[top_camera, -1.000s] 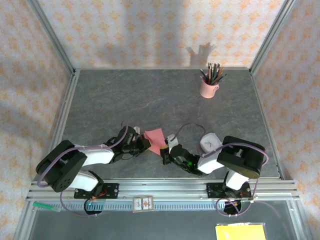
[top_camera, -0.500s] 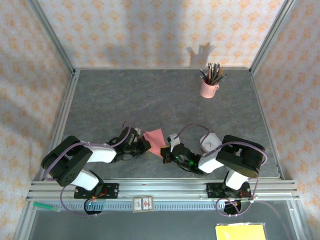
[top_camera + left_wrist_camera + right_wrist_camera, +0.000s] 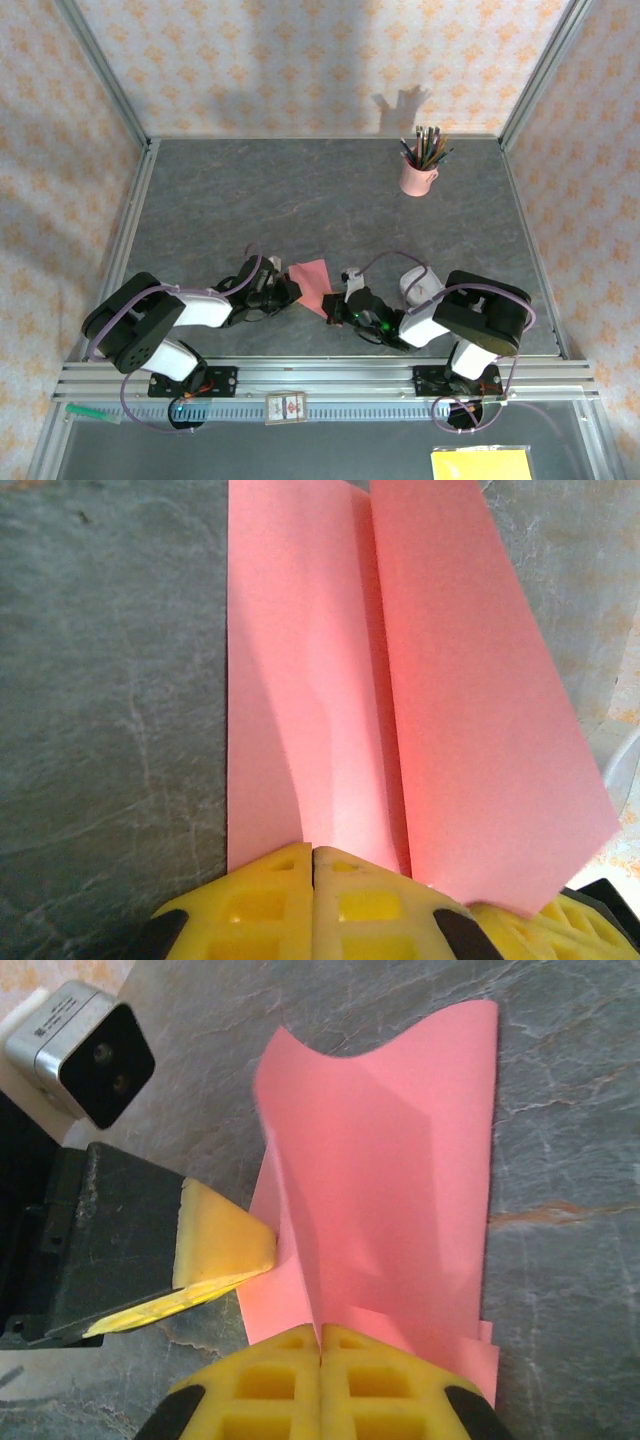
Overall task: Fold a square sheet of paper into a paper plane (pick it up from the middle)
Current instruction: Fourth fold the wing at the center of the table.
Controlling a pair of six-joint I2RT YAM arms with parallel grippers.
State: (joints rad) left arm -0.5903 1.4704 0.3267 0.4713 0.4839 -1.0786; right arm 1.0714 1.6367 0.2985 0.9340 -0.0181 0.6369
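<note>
Left pincer (image 3: 313,870), right pincer (image 3: 320,1345) clamping paper (image 3: 312,276); pencil-cup (image 3: 417,178)

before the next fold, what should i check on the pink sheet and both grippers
1. Left gripper shut on the square sheet of paper: ok.
2. Right gripper shut on the same sheet: ok.
3. Lengthwise crease showing in the left wrist view: ok.
4. Sheet lying flat on the table: not ok, its far edge curls up in the right wrist view.
5. Folded layers lined up at their edges: cannot tell.
6. White rounded object apart from the sheet: ok.
</note>
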